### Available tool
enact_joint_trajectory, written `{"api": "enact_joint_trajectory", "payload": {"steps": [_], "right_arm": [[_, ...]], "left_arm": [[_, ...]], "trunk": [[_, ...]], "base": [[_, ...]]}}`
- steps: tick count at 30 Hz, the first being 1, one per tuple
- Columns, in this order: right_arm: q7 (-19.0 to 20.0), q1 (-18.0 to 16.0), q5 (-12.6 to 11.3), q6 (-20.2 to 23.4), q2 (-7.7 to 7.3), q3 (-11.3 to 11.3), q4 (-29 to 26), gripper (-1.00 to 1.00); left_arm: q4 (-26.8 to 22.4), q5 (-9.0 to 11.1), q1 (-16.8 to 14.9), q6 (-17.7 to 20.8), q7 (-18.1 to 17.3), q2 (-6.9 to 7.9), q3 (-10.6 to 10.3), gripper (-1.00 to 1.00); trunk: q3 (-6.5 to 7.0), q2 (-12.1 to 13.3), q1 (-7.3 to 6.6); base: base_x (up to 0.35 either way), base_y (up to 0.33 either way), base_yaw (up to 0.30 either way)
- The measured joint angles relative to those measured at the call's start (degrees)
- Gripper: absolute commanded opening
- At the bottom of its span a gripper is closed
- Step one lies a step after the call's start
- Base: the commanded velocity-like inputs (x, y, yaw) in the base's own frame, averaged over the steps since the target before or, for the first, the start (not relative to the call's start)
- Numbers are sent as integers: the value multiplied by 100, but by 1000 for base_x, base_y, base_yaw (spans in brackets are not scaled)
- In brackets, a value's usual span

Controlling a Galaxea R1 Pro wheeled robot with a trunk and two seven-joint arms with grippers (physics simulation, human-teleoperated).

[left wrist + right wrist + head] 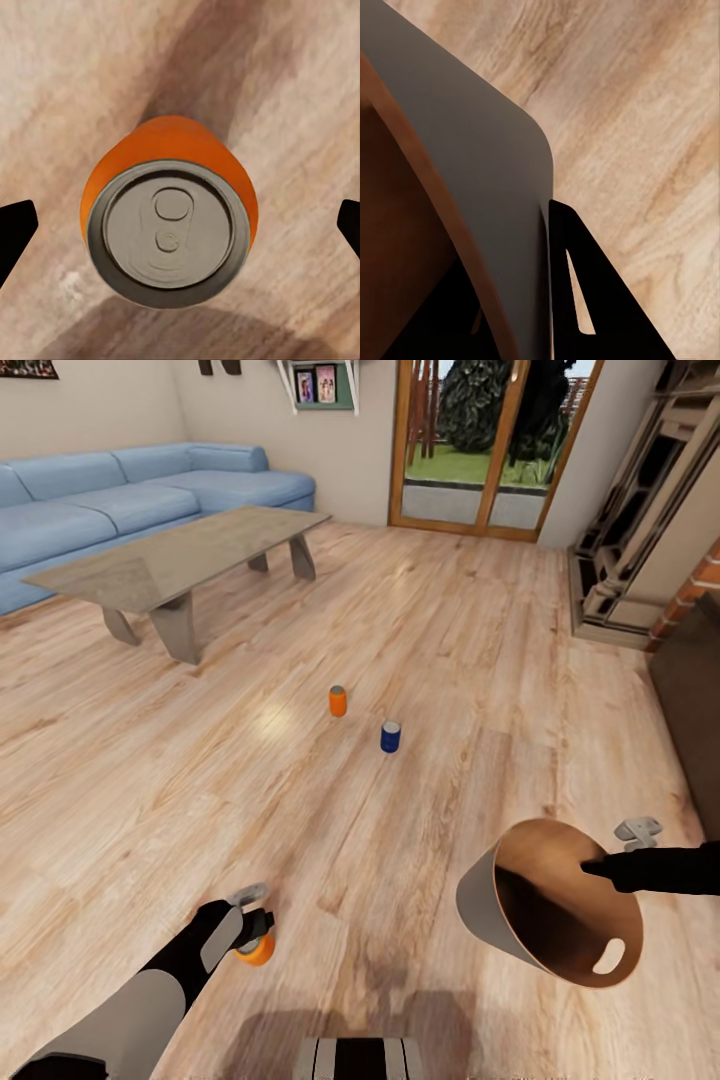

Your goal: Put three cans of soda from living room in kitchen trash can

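Orange soda can (169,217) centred between our left gripper's (180,225) spread fingers, apart from both tips, upright on the wood floor (420,660), tash can (555,905) tilted, its wall clamped in our right gripper (536,300), two more cans (338,701) (390,737) well ahead.

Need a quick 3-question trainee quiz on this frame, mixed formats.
1. True or false: the left hand is shut on the orange soda can beneath it.
2. Multiple choice: what does the right hand hold? A) the blue soda can B) the trash can by its rim C) nothing
3. Fill in: the two cans standing free on the wood floor are coloured ____ and ____.

Key
1. False: in the left wrist view the fingertips stand apart on either side of the can.
2. B: the trash can, tilted with its mouth toward the camera.
3. Orange and blue.
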Motion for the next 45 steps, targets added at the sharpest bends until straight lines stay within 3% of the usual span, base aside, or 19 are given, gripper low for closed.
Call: {"api": "enact_joint_trajectory", "payload": {"steps": [11,15,20,29,30,42,45], "right_arm": [[0,0,-6,-2,0,-3,0,-100],[-1,-2,-18,-1,0,-2,0,-100],[-3,-2,-10,-7,-5,-6,0,-100],[-2,-2,-15,-5,-9,-9,-1,-100],[-2,-2,-18,-4,-9,-9,-1,-100],[-1,3,-24,-1,-4,-17,6,-100],[-3,-6,-6,-8,-2,-20,30,-100]], "left_arm": [[0,-2,-3,0,-7,0,-7,100],[-11,-8,8,-8,-9,-3,-14,100],[-19,-15,71,-339,-2,-3,-17,100],[-3,-4,93,-442,-6,4,-16,100],[-1,-3,93,-444,-6,3,-17,-100],[135,10,91,-478,1,-54,-3,-100],[140,22,129,-485,11,-72,3,-100]], "trunk": [[-244,-15,28],[-244,-15,28],[-244,-15,28],[-244,-15,28],[-244,-15,28],[-244,-15,27],[-178,-12,20]], "base": [[0,0,0],[0,0,0],[0,0,0],[0,0,0],[0,0,0],[0,0,0],[0,0,0]]}}
